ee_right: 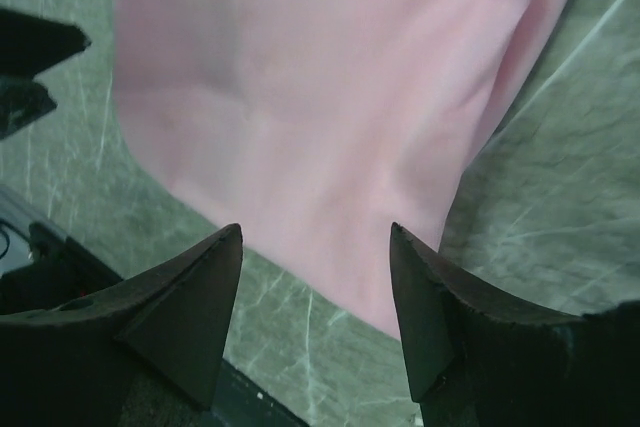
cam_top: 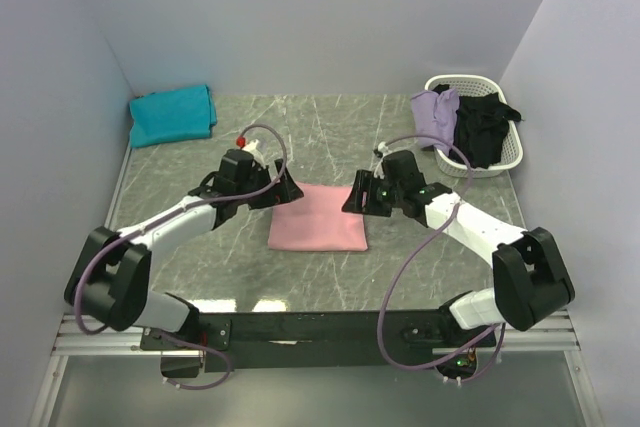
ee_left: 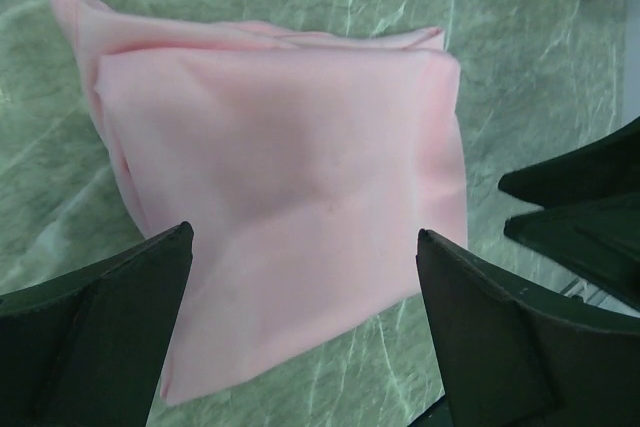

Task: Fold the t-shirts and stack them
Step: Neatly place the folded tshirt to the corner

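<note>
Pink t-shirt folded flat at the centre of the tabletop; both arms' fingers apart just above it, nothing clamped.

Soft, light, floppy cloth, and the stacked plies look likely to slide or flop open if only the top one is pinched. Best bet: take the thick folded edges on opposite sides, through all layers, and lift level. Left fingers at the shirt's 10 o'clock corner, spread wide, empty. Right fingers at its 2 o'clock corner, apart, empty. Teal t-shirt folded at tabletop 11 o'clock, probably the stack spot. White basket at 1 o'clock holds lavender t-shirt and black t-shirt, both unfolded.
</note>
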Motion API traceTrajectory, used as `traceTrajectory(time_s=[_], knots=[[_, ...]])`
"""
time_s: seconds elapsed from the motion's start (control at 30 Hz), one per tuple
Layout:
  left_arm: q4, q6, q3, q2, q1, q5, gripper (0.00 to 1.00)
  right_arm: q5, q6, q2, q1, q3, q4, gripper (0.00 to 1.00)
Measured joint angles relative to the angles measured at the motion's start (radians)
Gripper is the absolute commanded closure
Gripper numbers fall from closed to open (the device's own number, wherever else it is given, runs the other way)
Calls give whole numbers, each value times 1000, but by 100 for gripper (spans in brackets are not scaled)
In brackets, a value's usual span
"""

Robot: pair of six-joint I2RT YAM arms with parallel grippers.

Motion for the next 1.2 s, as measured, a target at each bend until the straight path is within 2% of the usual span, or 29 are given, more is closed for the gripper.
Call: traceTrajectory(time_s=[0.23,0.73,0.93,1.2], knots=[[44,0,0,121,-1,42,0,-114,32,25,8,-81,43,33],[82,10,1,231,-1,5,0,-88,47,64,13,-116,35,33],[46,30,3,181,-3,-33,1,-61,34,25,14,-113,9,32],[-63,60,56,-40,-3,-138,1,74,8,-145,14,-75,-76,30]])
